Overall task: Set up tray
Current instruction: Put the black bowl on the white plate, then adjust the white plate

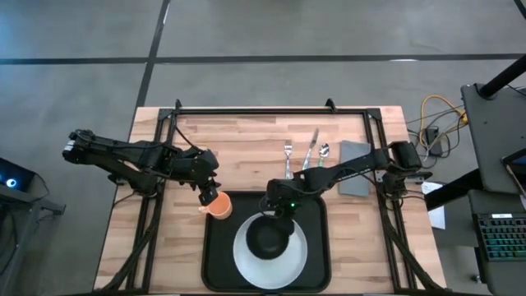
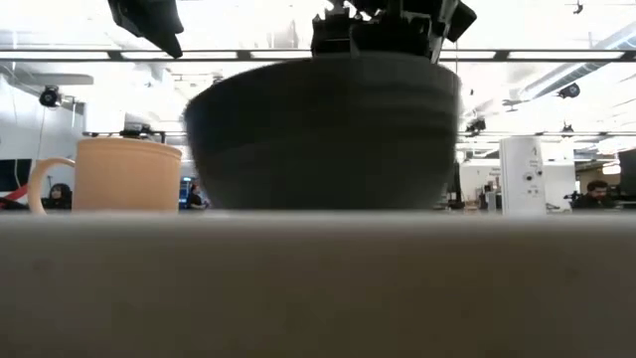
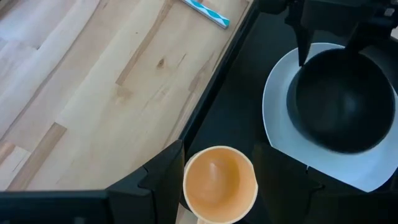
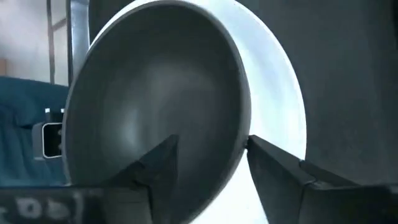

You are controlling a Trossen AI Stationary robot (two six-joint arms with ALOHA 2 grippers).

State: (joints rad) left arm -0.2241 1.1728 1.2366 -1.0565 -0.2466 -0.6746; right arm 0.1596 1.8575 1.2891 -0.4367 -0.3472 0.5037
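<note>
The flat black tray lay at the butcher-block table's 6 o'clock edge, bearing a round white plate; the right gripper pinched a dark bowl's rim over it; the left gripper hovered above an orange mug at the tray's 10 o'clock corner; cutlery and a grey napkin lay beyond.

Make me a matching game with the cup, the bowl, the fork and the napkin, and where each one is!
Things:
1. orange cup
2. black bowl
3. fork
4. grey napkin

Places:
A. on the bare wood beside the knife and spoon
B. over the white plate, at the right gripper
C. at the tray's far left corner, by the left gripper
D. farthest right on the table, under the right arm

Pairs: 1-C, 2-B, 3-A, 4-D
</note>
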